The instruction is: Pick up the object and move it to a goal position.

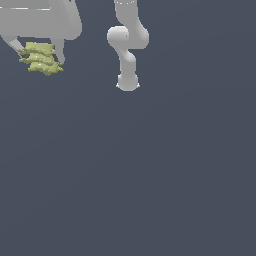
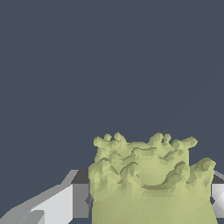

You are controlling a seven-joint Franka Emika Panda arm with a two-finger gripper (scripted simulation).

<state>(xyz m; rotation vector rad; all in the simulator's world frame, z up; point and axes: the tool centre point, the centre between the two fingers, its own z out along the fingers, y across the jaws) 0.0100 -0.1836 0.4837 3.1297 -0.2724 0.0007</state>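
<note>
The object (image 1: pixel 41 58) is a small yellow-green lumpy clump with a rough layered surface, at the top left of the exterior view. My white gripper (image 1: pixel 40 52) comes down over it, one finger on each side, shut on it. In the wrist view the object (image 2: pixel 148 179) fills the space between the two fingers (image 2: pixel 65 203), pressed against their pads. Much of the hand is cut off by the exterior view's top edge.
The arm's white base and lower links (image 1: pixel 128 50) stand at the top centre of the exterior view, to the right of the gripper. A plain dark grey ground (image 1: pixel 150 175) spreads across everything else in view.
</note>
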